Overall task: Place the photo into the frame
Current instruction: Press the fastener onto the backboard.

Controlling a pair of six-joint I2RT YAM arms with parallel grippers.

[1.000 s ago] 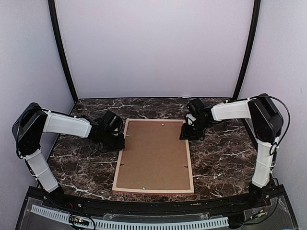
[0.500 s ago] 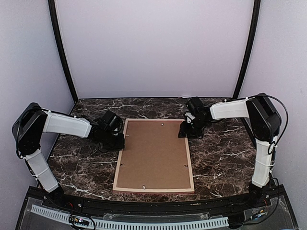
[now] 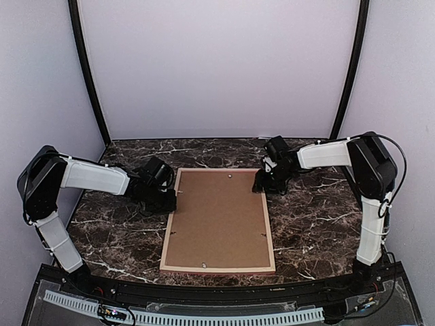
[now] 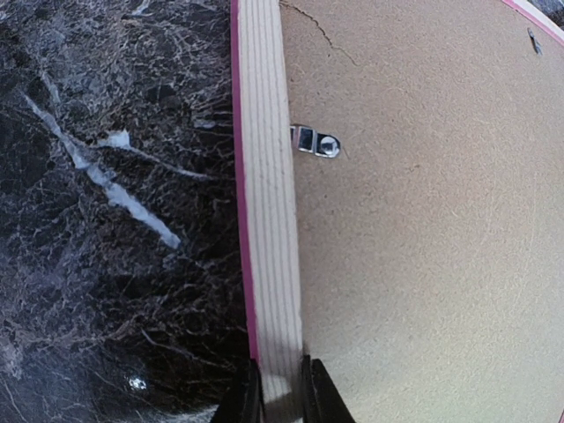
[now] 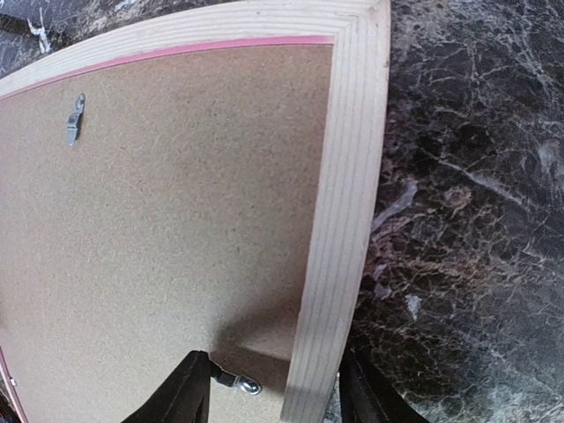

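Frame (image 3: pixel 217 269) face-down, tan back, pink edge, left fingers (image 4: pixel 322 402) clamping it, right fingers (image 5: pixel 181 398) apart

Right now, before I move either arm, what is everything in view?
Pale wooden picture frame: one, tan back up, flat mid-table.
Brown cardboard backing board: one, brown, inside the frame.
Small metal clips: several, silver, along the board's edges.
Dark marble table: one, black veined white, under everything.
Left gripper: one, black, shut on the frame's left rail.
Right gripper: one, black, open, straddling the frame's right rail near its far corner.
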